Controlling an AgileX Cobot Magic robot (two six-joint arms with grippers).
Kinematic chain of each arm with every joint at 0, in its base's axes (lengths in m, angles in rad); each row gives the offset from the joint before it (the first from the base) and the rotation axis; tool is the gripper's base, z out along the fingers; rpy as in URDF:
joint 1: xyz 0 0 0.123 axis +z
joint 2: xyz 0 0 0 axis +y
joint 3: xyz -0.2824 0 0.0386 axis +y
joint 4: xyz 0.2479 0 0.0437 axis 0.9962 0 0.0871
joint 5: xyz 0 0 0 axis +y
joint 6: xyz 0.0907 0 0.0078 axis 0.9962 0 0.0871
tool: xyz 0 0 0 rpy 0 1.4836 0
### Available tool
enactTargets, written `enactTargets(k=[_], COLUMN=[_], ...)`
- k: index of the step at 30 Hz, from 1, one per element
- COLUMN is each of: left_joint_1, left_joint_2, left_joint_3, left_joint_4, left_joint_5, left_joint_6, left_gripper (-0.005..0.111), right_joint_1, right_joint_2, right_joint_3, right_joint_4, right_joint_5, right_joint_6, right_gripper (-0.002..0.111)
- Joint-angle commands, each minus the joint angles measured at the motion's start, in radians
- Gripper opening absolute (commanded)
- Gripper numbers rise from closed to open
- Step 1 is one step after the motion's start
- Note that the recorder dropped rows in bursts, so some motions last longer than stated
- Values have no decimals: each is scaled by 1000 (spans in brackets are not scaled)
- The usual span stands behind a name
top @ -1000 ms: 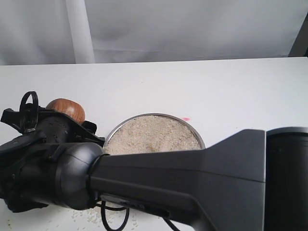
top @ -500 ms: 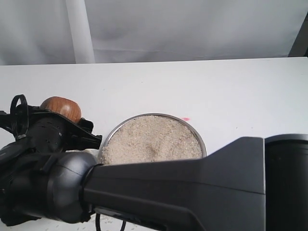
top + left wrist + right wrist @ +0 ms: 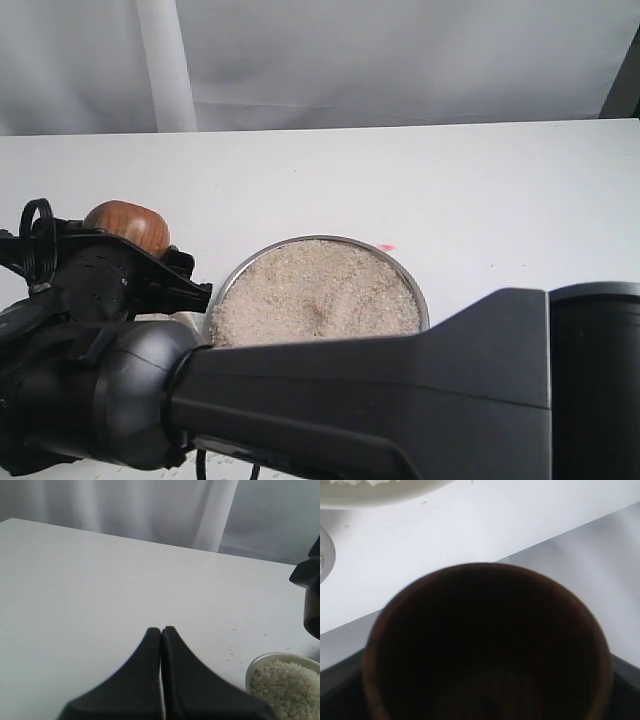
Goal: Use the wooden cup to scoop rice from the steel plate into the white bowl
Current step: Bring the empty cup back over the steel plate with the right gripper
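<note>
Looking across the exterior view, I see a flat white tabletop [image 3: 470, 180] running back to a pale grey-white curtain [image 3: 400, 60] that closes off the room. A tiny pink mark [image 3: 387, 248] lies on the surface just beyond the large round shiny steel plate [image 3: 320, 238]. That plate sits near the middle, heaped with pale beige rice [image 3: 315, 295]. My bulky black right arm [image 3: 400, 400] crosses the foreground toward the left and hides the plate's near edge. At its end the right gripper [image 3: 125, 245] is clamped on the small barrel-shaped reddish-brown wooden cup [image 3: 128, 225], left of the plate. From here only the cup's rounded outside shows. The right wrist view supplies the other side: it looks straight into the cup's dark inside, which fills most of the picture. Beyond the cup it catches a strip of white table and the thick rim of the small round cream-white bowl [image 3: 380, 497]. I cannot make that bowl out in the exterior view. The left wrist view shows it standing on the table with rice inside and a few loose grains [image 3: 232, 652] just beside it. In that same view the left gripper [image 3: 161, 635] hangs over bare tabletop near the bowl, its two dark fingers pressed together on nothing.
</note>
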Motion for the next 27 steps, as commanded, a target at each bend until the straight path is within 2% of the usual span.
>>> enactTargets(k=[1, 5, 9, 12, 21, 27], left_joint_1=[-5, -5, -5, -5, -5, -5], left_joint_2=[-2, -2, -2, -2, -2, -2], left_joint_3=[-4, -4, -4, -4, -4, -4], left_joint_4=[-6, -6, -6, -6, -6, -6], left_joint_5=[-6, -6, -6, -6, -6, -6], left_joint_6=[-2, -2, -2, -2, -2, -2], left_gripper=[0, 0, 0, 0, 0, 0], right_joint_1=[5, -14, -65, -102, -209, -318], right_joint_2=[-7, -42, -95, -131, -272, -317], right_joint_3=[-5, -5, -5, -5, -2, 131], right_joint_4=[-11, 154, 373, 445, 504, 472], right_joint_5=[19, 26, 28, 38, 181, 171], right_joint_6=[83, 241, 265, 297, 293, 282], right_gripper=[0, 0, 0, 0, 0, 0])
